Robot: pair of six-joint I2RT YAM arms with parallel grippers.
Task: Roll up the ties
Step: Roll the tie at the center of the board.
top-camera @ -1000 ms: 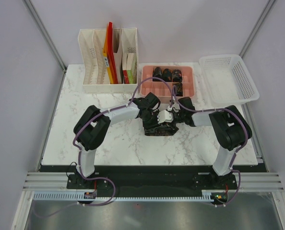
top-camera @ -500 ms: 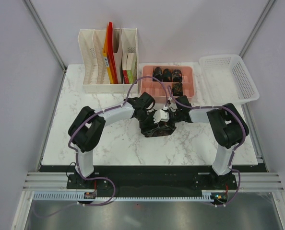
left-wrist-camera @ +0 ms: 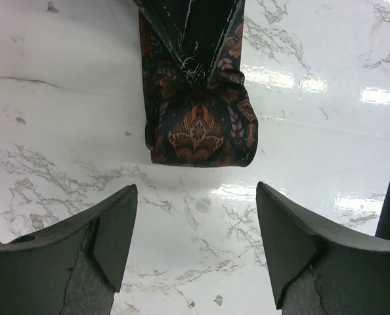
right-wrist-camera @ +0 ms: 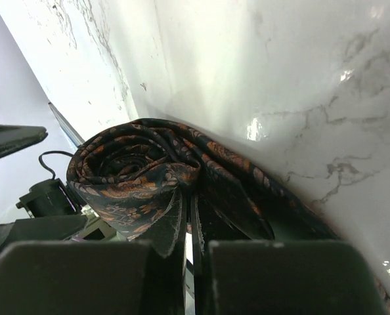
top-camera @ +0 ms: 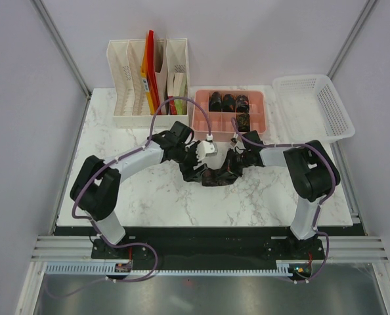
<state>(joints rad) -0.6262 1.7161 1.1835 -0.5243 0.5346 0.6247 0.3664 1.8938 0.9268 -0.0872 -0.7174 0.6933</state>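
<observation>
1. Left wrist view: the left gripper (left-wrist-camera: 195, 197) is released, its fingers (left-wrist-camera: 113, 230) spread wide with nothing between them
2. One folded end of the tie (left-wrist-camera: 198, 131) lies on the marble table (left-wrist-camera: 64, 118) just beyond those fingertips, centred on the gap and untouched
3. Right wrist view: the right gripper (right-wrist-camera: 190, 246) is clenched on the tie's fabric, jaws nearly together
4. The tie's rolled part bulges just past these fingertips
5. Top view: rolled ties (top-camera: 229, 103) sit in a pink tray (top-camera: 258, 105) beyond both grippers

tie (left-wrist-camera: 198, 125) — dark brown-black, orange-red paisley | table (top-camera: 149, 190) — white marble, grey veins | tray (top-camera: 200, 104) pink | basket (top-camera: 313, 105) white
</observation>
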